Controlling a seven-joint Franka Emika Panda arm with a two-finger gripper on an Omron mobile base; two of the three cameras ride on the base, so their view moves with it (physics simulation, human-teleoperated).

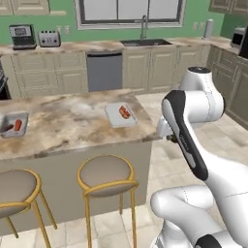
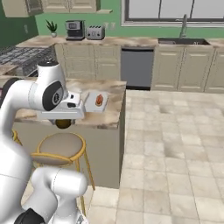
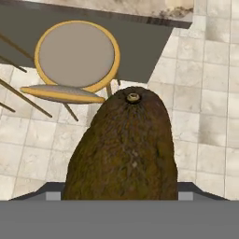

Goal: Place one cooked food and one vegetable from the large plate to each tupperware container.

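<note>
So right now my gripper (image 2: 64,124) has an avocado (image 3: 123,149) pinched between the jaws, stem end pointing away from the hand, and it fills most of the hand view. The jaws sit wide because the fruit is fat, so that's a grip, not an open hand. In the right base view you can just see the brown lump hanging under the hand, out past the counter edge and above a stool (image 2: 59,148), with floor tiles below.

Handling-wise, my guess: rough dark skin, so decent friction, fairly firm, moderate weight. But it's egg-shaped and tapers, so it'll want to squirt out if I squeeze near the narrow end. Holding across the widest belly seems the safe spot, and it looks like that's roughly where I've got it, though the fingertips themselves are hidden behind the fruit.

Further out, one container (image 1: 120,116) sits near the right edge of the island counter (image 1: 68,123) with a reddish sausage-looking thing (image 1: 125,112) in it. The other container (image 1: 13,125) is way over at the left edge, with something reddish and something dark inside; too small to call. Avocado probably belongs in the near one, since that has no vegetable yet.
</note>
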